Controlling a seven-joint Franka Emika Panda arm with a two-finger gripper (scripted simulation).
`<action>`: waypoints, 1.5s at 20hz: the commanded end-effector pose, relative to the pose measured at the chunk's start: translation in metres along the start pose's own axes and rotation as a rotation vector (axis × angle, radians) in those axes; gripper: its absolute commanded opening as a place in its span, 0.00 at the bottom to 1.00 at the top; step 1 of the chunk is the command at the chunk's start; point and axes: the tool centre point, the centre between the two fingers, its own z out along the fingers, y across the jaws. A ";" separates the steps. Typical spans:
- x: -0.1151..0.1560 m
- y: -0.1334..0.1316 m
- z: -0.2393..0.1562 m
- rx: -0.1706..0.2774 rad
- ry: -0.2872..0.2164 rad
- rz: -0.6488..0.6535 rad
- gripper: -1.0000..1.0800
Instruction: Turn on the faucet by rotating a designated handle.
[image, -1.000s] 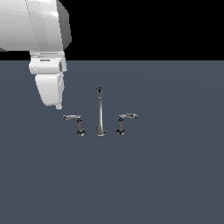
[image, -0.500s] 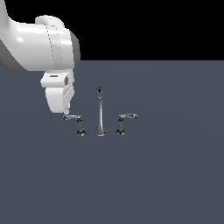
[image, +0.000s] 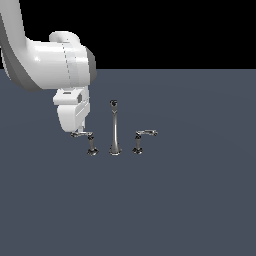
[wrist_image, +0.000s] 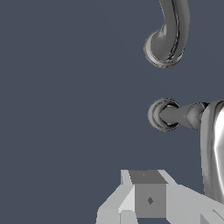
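Note:
The chrome faucet has a tall thin spout (image: 114, 129) with a dark knob tip. The handle (image: 89, 140) stands at the exterior view's left of the spout, its lever pointing left. Its twin (image: 140, 139) stands on the spout's right, lever pointing right. My gripper (image: 75, 132) hangs from the white arm with its tip at the outer end of the handle's lever, apparently touching it. In the wrist view the handle's post (wrist_image: 164, 114) and lever lie right beside my fingers (wrist_image: 149, 200), which look closed together and hold nothing. The spout (wrist_image: 168, 33) shows beyond.
The faucet stands on a flat dark grey-blue surface (image: 190, 200). The bulky white arm (image: 55, 62) rises at the exterior view's upper left. Nothing else stands near.
The arm has swung down and toward the exterior view's right, bringing the gripper tip from above and left of the handle to the end of its lever. The faucet looks unmoved.

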 end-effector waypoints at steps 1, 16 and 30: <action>0.000 -0.001 0.001 0.001 0.000 0.005 0.00; -0.010 0.021 -0.002 0.001 -0.002 -0.005 0.00; -0.012 0.054 -0.002 0.006 -0.005 -0.003 0.00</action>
